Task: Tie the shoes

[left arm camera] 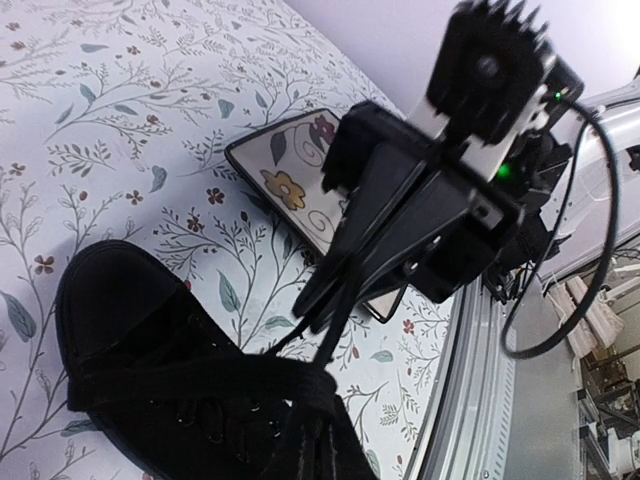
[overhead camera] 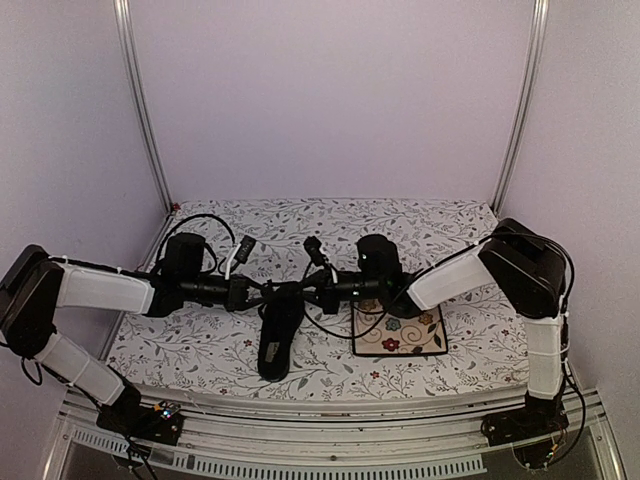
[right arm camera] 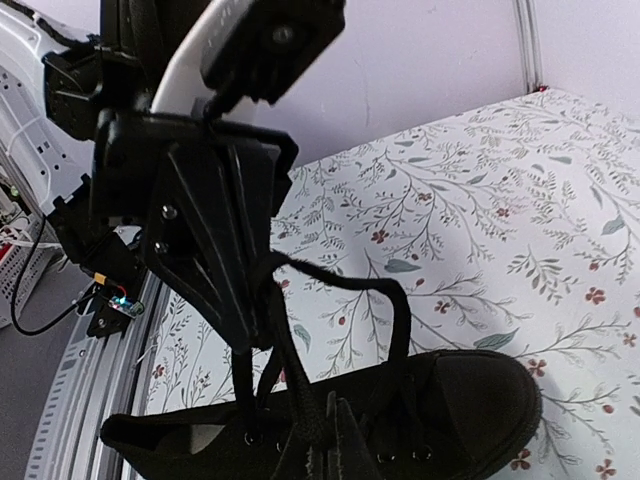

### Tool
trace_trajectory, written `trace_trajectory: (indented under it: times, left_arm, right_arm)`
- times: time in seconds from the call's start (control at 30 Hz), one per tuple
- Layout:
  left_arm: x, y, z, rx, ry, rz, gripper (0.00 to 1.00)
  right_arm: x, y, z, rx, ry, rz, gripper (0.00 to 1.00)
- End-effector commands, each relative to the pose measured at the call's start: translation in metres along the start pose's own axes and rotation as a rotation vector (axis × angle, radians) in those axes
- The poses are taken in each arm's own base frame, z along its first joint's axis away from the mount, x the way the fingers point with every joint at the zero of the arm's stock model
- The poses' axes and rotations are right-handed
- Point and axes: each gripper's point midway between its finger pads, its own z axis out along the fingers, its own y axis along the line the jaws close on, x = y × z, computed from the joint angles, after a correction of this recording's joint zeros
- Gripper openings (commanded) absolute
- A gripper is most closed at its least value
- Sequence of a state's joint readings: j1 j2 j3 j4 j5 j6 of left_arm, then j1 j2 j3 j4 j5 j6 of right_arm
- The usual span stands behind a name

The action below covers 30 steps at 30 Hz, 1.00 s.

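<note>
Shoe (overhead camera: 278, 335) near floral plate (overhead camera: 400, 330), left end effector (overhead camera: 266, 290) and right end effector (overhead camera: 308, 290) each pinching laces (left arm camera: 305, 400)

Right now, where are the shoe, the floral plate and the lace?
shoe (overhead camera: 279, 330): top external view, middle of its upper.
floral plate (overhead camera: 410, 335): top external view, bare centre.
lace (right arm camera: 399, 320): right wrist view, right side of raised loop.

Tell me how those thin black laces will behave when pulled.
Probably floppy: the laces arc in a loose loop above the shoe. Likely light and thin, so they may slip from a grip. A hard tug could drag the shoe.
</note>
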<state>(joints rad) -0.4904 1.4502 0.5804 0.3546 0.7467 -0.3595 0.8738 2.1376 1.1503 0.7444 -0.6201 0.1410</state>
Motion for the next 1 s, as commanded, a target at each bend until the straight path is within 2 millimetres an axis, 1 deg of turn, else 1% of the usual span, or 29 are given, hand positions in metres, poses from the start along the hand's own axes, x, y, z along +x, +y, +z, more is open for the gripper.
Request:
trace_trajectory:
  times: [0.0,0.03,0.13,0.2,0.27,0.37,0.43,0.5,0.57,0.67,0.77,0.9,0.97]
  left_arm:
    - [-0.011,0.004,-0.006,-0.030,-0.048,0.021,0.00]
    - [-0.012,0.005,-0.006,-0.036,-0.053,0.019,0.00]
    - [-0.013,0.009,-0.005,-0.057,-0.058,0.010,0.00]
    - [-0.013,0.012,-0.005,-0.073,-0.056,0.007,0.00]
    - [-0.012,0.015,-0.005,-0.093,-0.055,0.001,0.00]
    - [-0.012,0.018,-0.004,-0.109,-0.060,-0.016,0.00]
    - [-0.012,0.020,-0.003,-0.118,-0.062,-0.052,0.00]
    - [-0.011,0.024,-0.002,-0.138,-0.060,-0.093,0.00]
    - [-0.011,0.026,-0.001,-0.151,-0.062,-0.132,0.00]
    - [-0.010,0.028,-0.002,-0.160,-0.064,-0.179,0.00]
    - [-0.011,0.028,-0.002,-0.166,-0.063,-0.215,0.00]
    - [-0.013,0.028,-0.003,-0.173,-0.062,-0.245,0.00]
    - [-0.013,0.028,-0.003,-0.179,-0.061,-0.251,0.00]
  right_arm:
    - [-0.026,-0.003,-0.023,0.094,0.002,-0.017,0.02]
    - [-0.023,-0.002,-0.026,0.106,0.037,-0.010,0.02]
    - [-0.020,0.004,-0.032,0.109,0.102,0.020,0.02]
    - [-0.026,0.011,-0.035,0.086,0.131,0.051,0.02]
    - [-0.037,0.020,-0.036,0.058,0.135,0.085,0.02]
    - [-0.045,0.037,-0.037,-0.007,0.141,0.136,0.02]
    - [-0.047,0.051,-0.033,-0.041,0.137,0.142,0.02]
    - [-0.047,0.064,-0.026,-0.043,0.124,0.112,0.02]
    - [-0.043,0.071,-0.019,-0.034,0.110,0.075,0.02]
    - [-0.043,0.074,-0.010,-0.010,0.061,0.029,0.02]
    - [-0.048,0.075,-0.001,0.013,0.019,-0.044,0.02]
    - [-0.059,0.079,0.006,-0.008,-0.039,-0.088,0.02]
    - [-0.060,0.079,0.010,-0.015,-0.052,-0.098,0.02]
